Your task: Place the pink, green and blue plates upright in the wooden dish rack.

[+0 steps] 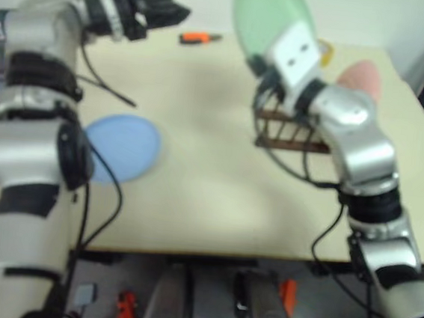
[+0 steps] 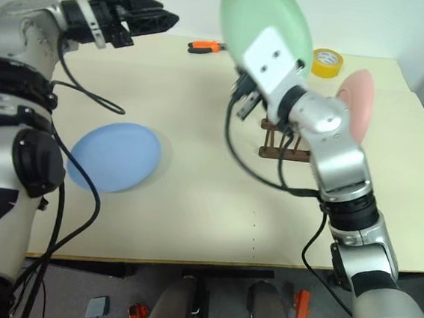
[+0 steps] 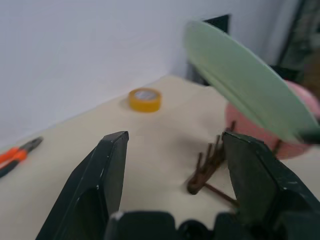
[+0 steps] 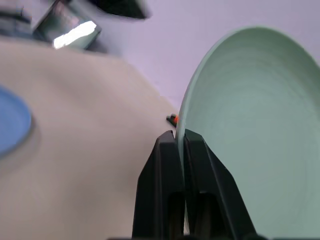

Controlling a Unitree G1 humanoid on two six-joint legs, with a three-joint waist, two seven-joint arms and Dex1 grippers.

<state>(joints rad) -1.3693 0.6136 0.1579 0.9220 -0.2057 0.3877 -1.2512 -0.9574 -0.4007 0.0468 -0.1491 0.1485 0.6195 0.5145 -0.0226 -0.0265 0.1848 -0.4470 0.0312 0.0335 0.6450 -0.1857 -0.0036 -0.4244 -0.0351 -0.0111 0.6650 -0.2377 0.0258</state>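
green plate (image 2: pixel 265 17) is riding on edge, pinched at its rim by the right gripper (image 4: pixel 179 145), above the wooden dish rack (image 2: pixel 281 145); a thin grip is risking slip. left gripper (image 3: pixel 175 165) is standing apart, empty.

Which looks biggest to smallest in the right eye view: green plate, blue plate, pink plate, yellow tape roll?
1. green plate, though held nearer the camera
2. blue plate
3. pink plate, partly hidden
4. yellow tape roll
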